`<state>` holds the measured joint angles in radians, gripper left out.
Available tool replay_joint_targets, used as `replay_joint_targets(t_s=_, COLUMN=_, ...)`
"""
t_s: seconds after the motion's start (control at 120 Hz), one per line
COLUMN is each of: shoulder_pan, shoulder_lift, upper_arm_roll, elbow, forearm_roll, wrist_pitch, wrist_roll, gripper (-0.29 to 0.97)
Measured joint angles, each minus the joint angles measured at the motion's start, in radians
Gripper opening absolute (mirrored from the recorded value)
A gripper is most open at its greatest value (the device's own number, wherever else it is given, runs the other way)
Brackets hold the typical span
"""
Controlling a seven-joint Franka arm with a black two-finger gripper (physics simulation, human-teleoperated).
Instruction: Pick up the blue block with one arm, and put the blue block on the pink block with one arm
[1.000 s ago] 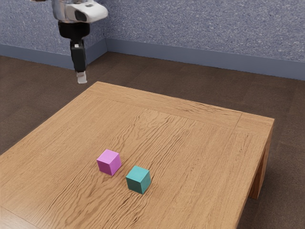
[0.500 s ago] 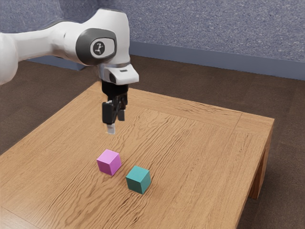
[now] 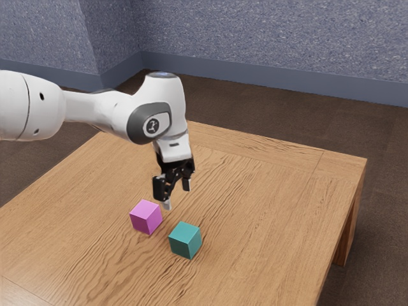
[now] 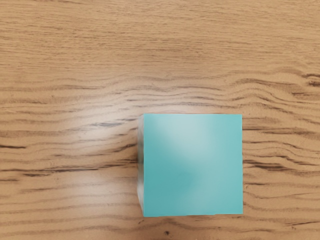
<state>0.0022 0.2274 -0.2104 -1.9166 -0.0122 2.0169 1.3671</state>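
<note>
The blue block [image 3: 185,240], teal in shade, rests on the wooden table [image 3: 268,191] toward its front. The pink block [image 3: 145,217] sits just to the exterior view's left of it, a small gap between them. My gripper [image 3: 174,196] hangs above the table just behind the two blocks, pointing down, a little above the blue block. Its fingers stand apart and hold nothing. In the wrist view the blue block [image 4: 192,165] lies on the wood grain directly under my hand, its top face toward the camera.
The white arm [image 3: 95,115] reaches in from the exterior view's left over the table's back left part. The table's right edge [image 3: 357,191] drops to a dark wood floor. A grey wall runs behind.
The arm has swung down from high above the table's back left corner toward the blocks. My gripper now hangs low just behind them; the blocks have not moved.
</note>
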Motion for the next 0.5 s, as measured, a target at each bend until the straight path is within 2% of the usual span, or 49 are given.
replay_joint_targets(t_s=0.2, shoulder_pan=-0.001, shoulder_lift=0.07, upper_arm_roll=0.0, elbow=0.0, forearm_roll=-0.008, wrist_pitch=0.065, wrist_roll=0.059, gripper=0.68)
replay_joint_targets(t_s=0.5, shoulder_pan=-0.005, shoulder_lift=0.037, upper_arm_roll=-0.001, elbow=-0.082, forearm_roll=-0.044, wrist_pitch=0.103, wrist_roll=0.113, gripper=0.68)
